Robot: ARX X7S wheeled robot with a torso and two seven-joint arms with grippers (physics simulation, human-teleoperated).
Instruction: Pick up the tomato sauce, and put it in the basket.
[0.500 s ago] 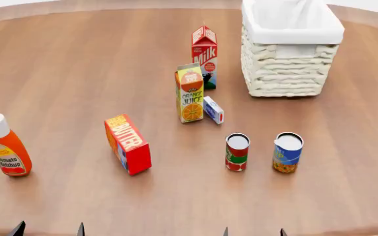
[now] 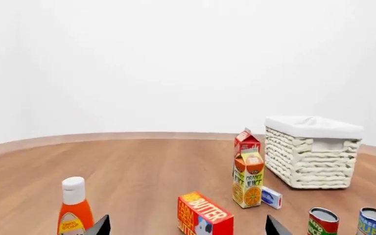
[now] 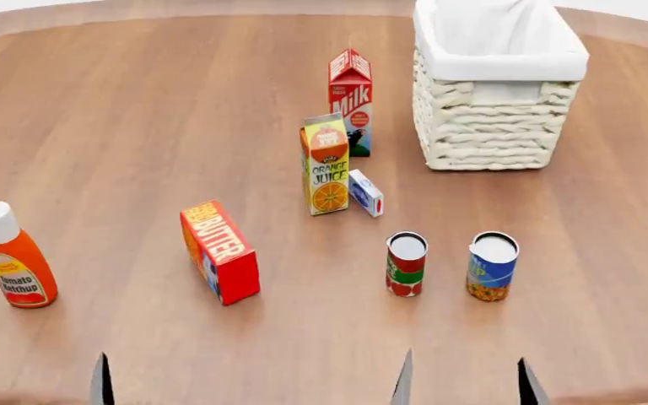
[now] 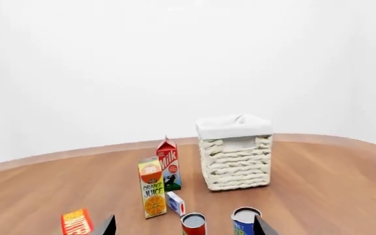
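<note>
The tomato sauce (image 3: 407, 264), a small red-and-green can with a silver-white top, stands upright on the wooden table in front of the orange juice carton. It also shows in the right wrist view (image 4: 193, 225) and the left wrist view (image 2: 322, 223). The basket (image 3: 488, 126), cream wicker with a white lining, stands at the back right, also in the wrist views (image 4: 235, 161) (image 2: 312, 156). My right gripper (image 3: 466, 386) is open and empty, low at the front, just short of the two cans. My left gripper (image 3: 38, 384) is open and empty at the front left.
A blue-and-yellow can (image 3: 492, 267) stands right of the tomato sauce. A red butter box (image 3: 220, 251), an orange juice carton (image 3: 326, 164), a milk carton (image 3: 350, 99), a small white-and-blue box (image 3: 366, 192) and a ketchup bottle (image 3: 16, 257) stand on the table (image 3: 132, 126).
Both grippers' fingertips have come further up into the head view, forward toward the objects. The objects stand as before.
</note>
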